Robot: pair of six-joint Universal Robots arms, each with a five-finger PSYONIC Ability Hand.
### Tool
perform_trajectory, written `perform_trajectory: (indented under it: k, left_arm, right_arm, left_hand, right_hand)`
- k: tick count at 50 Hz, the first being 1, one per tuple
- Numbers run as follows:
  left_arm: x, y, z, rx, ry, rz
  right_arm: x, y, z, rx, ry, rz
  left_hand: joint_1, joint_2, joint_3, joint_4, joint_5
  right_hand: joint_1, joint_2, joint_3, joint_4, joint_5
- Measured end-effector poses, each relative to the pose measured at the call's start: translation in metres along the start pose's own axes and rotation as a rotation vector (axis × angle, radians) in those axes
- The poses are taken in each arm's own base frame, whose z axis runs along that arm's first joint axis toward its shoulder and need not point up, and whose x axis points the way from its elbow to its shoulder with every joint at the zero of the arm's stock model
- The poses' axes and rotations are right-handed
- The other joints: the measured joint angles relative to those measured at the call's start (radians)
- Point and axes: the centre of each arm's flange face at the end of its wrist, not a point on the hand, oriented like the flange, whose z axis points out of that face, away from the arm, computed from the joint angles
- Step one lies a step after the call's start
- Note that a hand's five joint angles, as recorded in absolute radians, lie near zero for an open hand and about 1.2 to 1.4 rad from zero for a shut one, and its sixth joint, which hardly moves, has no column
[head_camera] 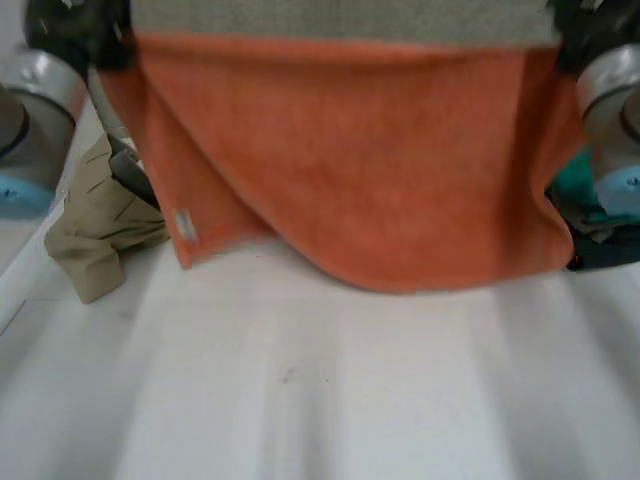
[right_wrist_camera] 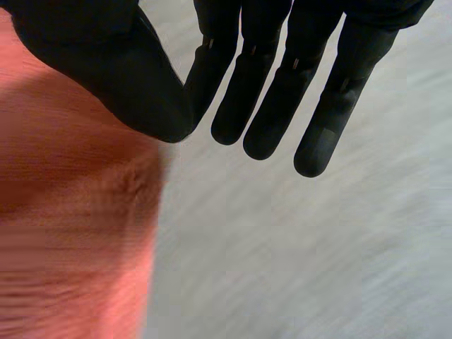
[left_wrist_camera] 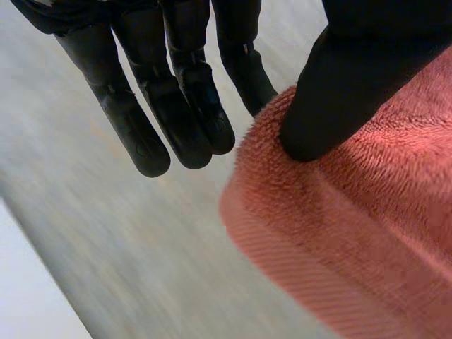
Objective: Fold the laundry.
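Observation:
An orange towel (head_camera: 360,160) hangs spread between my two arms above the white table (head_camera: 320,400), its lower edge curving just over the surface. A small white tag (head_camera: 184,225) sits on its lower left corner. In the left wrist view my left hand (left_wrist_camera: 176,106) has its fingers straight and its thumb (left_wrist_camera: 332,99) pressed onto the towel's (left_wrist_camera: 353,233) edge, pinching it. In the right wrist view my right hand (right_wrist_camera: 282,92) likewise keeps its fingers straight, with its thumb (right_wrist_camera: 134,85) over the towel's (right_wrist_camera: 70,233) edge.
A crumpled khaki garment (head_camera: 95,225) lies at the table's left side beside my left arm (head_camera: 40,100). Teal and dark clothes (head_camera: 585,200) are piled at the right by my right arm (head_camera: 610,100). A grey-beige band (head_camera: 340,18) shows above the towel.

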Motion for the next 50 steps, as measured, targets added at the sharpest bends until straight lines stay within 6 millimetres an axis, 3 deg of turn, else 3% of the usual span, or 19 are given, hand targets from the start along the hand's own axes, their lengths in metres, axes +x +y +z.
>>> perform_trajectory:
  k: [5, 11, 18, 21, 23, 24, 25, 29, 34, 38, 43, 50]
  left_arm:
    - [-0.011, -0.030, 0.015, 0.179, -0.072, -0.090]
    - [-0.003, -0.023, 0.002, 0.131, -0.044, -0.142]
    - [0.015, 0.014, -0.034, -0.031, 0.025, -0.155]
    - [0.022, 0.028, -0.051, -0.084, 0.054, -0.149]
    - [0.027, 0.036, -0.069, -0.115, 0.091, -0.140]
    - [0.027, 0.036, -0.069, -0.115, 0.091, -0.140]
    - [0.029, 0.036, -0.077, -0.114, 0.111, -0.135]
    - [0.030, 0.019, -0.092, -0.058, 0.155, -0.126]
    - [0.026, -0.017, -0.102, 0.054, 0.188, -0.125]
    - [0.021, -0.054, -0.111, 0.140, 0.208, -0.148]
    - [0.017, -0.083, -0.125, 0.193, 0.228, -0.190]
    - [0.016, -0.109, -0.145, 0.239, 0.260, -0.250]
  right_arm:
    - [0.029, -0.033, 0.018, 0.303, 0.162, 0.139]
    - [0.027, -0.036, 0.016, 0.377, 0.135, 0.188]
    - [-0.014, 0.009, -0.010, 0.160, -0.097, 0.211]
    - [-0.028, 0.030, -0.025, 0.045, -0.177, 0.213]
    - [-0.043, 0.054, -0.045, -0.088, -0.262, 0.215]
    - [-0.043, 0.054, -0.045, -0.088, -0.262, 0.215]
    - [-0.051, 0.065, -0.056, -0.159, -0.308, 0.218]
    - [-0.066, 0.087, -0.080, -0.318, -0.412, 0.236]
    - [-0.074, 0.096, -0.088, -0.409, -0.475, 0.279]
    - [-0.080, 0.093, -0.079, -0.404, -0.486, 0.330]
    - [-0.095, 0.083, -0.067, -0.340, -0.511, 0.357]
    - [-0.148, 0.072, -0.076, -0.240, -0.675, 0.360]
  left_hand:
    - [0.000, 0.000, 0.000, 0.000, 0.023]
    - [0.000, 0.000, 0.000, 0.000, 0.023]
    - [0.000, 0.000, 0.000, 0.000, 0.023]
    - [0.000, 0.000, 0.001, 0.000, 0.023]
    - [0.000, 0.001, 0.001, 0.000, 0.023]
    - [0.000, 0.001, 0.001, 0.000, 0.023]
    - [0.000, 0.001, 0.001, 0.000, 0.023]
    - [0.000, 0.001, 0.001, 0.000, 0.023]
    - [0.000, 0.001, 0.001, 0.000, 0.023]
    - [0.000, 0.001, 0.001, 0.000, 0.023]
    - [0.000, 0.001, 0.001, 0.000, 0.023]
    - [0.000, 0.001, 0.001, 0.000, 0.023]
  right_hand:
    - [0.000, 0.000, 0.000, 0.001, 0.006]
    - [0.000, 0.000, 0.000, 0.001, 0.006]
    - [0.000, 0.000, -0.001, 0.000, 0.005]
    - [-0.046, -0.107, -0.113, -0.107, -0.099]
    - [-0.343, -0.449, -0.449, -0.455, -0.459]
    - [-0.343, -0.449, -0.449, -0.455, -0.459]
    - [-0.525, -0.629, -0.618, -0.626, -0.636]
    - [-0.676, -0.782, -0.786, -0.810, -0.824]
    - [-0.696, -0.786, -0.814, -0.836, -0.862]
    - [-0.696, -0.786, -0.814, -0.836, -0.865]
    - [-0.696, -0.786, -0.814, -0.836, -0.865]
    - [-0.696, -0.786, -0.814, -0.836, -0.864]
